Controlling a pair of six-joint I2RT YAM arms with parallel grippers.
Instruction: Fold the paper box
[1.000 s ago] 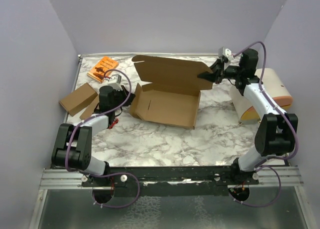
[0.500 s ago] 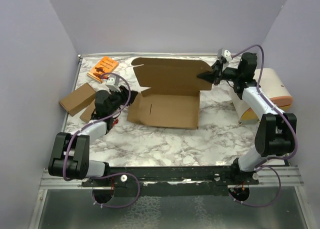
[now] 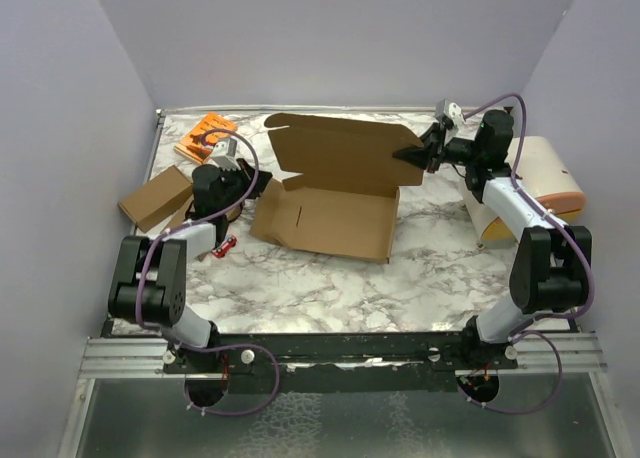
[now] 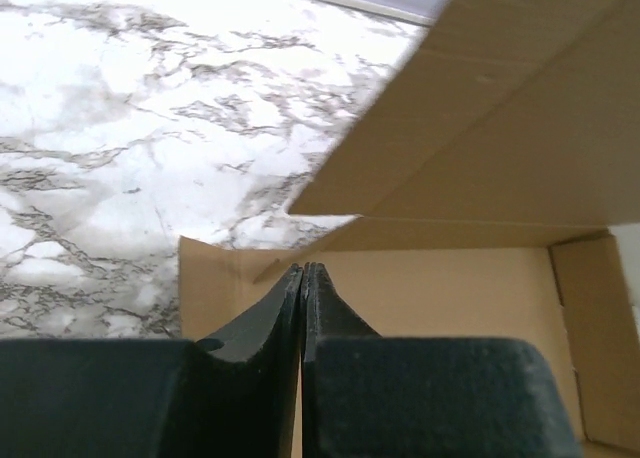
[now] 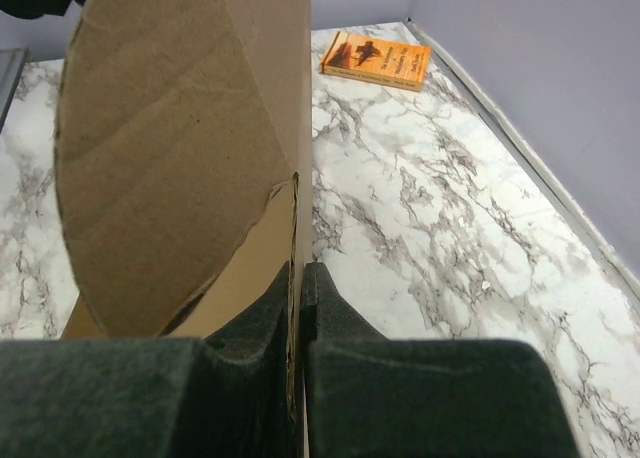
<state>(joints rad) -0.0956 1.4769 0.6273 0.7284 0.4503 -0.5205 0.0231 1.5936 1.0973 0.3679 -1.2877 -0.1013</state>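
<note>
overhead; both wrists near paper box (image 3: 330,218)

white marbled table (image 3: 330,278): paper box (image 3: 335,218) centre, orange book (image 3: 214,127) far-left corner, small cardboard box (image 3: 157,197) left edge.

walls (image 3: 330,38): plain lilac, back + L + R, close around table | table (image 3: 330,278): white marble-look top w/ grey veins | far edge: thin metal strip (image 3: 250,109) where top meets back wall | near edge: alum. rail (image 3: 120,356) across front | below rail: grey textured panel (image 3: 350,423) | light: bright, even, soft
</note>
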